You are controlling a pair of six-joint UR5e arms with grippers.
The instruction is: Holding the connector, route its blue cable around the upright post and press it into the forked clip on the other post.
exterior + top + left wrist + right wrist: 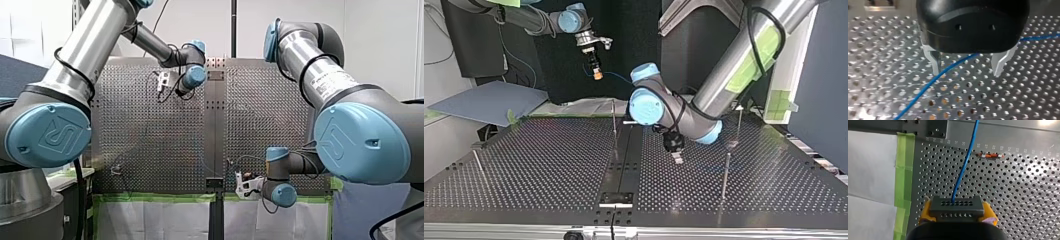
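**Connector clamped in yellow pads; blue cable runs between spread metal fingers**

Left wrist view: my left gripper (966,74) stands released, its metal fingers (935,62) wide apart just above the perforated table (885,50) and grasping nothing; the blue cable (930,80) runs over the table between them.

Right wrist view: my right gripper (957,212) is clenched on the dark connector (956,205) with its yellow pads (926,211) at either side; the cable leaves the connector's face and runs away over the table; green tape (904,170) edges the table.

Top view: the right gripper hangs high at the view's left, beyond the table's far edge; the left gripper is low near the middle, with thin upright posts (725,172) nearby.

Front view: the left arm reaches far across; the right gripper is at the near edge.
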